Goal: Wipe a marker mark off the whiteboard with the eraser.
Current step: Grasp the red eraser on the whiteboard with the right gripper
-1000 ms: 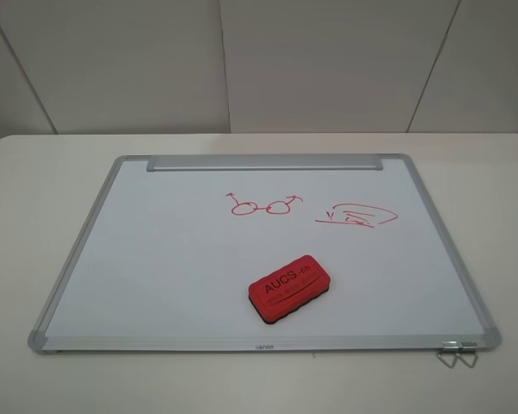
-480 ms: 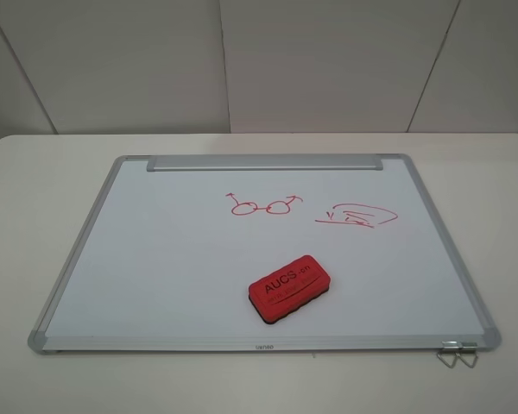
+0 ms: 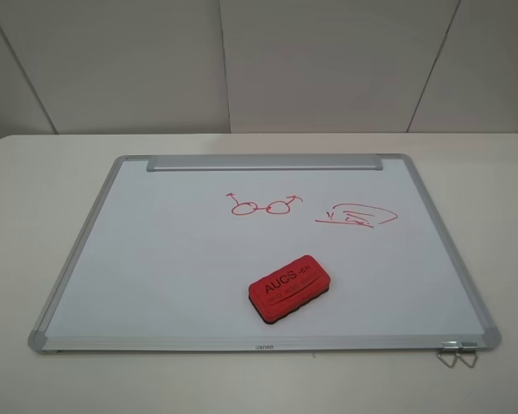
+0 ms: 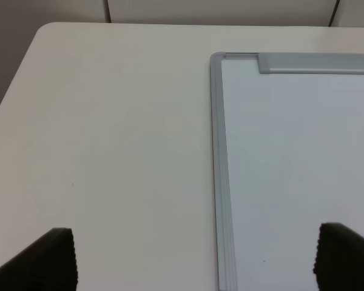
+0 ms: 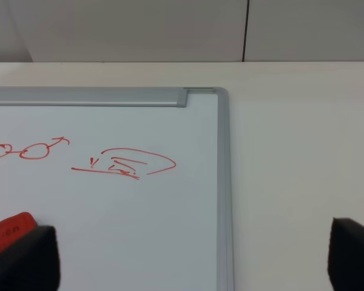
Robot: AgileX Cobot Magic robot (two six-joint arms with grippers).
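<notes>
The whiteboard [image 3: 155, 259] lies flat on the table, its grey tray bar [image 3: 263, 162] along the far edge. The marker mark [image 3: 263, 206], a small red spectacles doodle, sits at the board's upper middle. The red eraser [image 3: 288, 289] rests on the board near its front edge, lettering up, nothing touching it. No gripper appears in the exterior high view. My left gripper [image 4: 197, 267] is open above the board's left frame [image 4: 217, 151]. My right gripper [image 5: 188, 260] is open over the board's right part, with the eraser [image 5: 9, 233] beside one finger and the mark [image 5: 30, 148] partly shown.
A red wedge-shaped scribble [image 3: 356, 216] lies to the right of the spectacles mark, also visible in the right wrist view as a scribble [image 5: 124, 163]. Metal clips [image 3: 457, 352] stick out at the board's front right corner. White table [image 3: 34, 190] surrounds the board; a panelled wall stands behind.
</notes>
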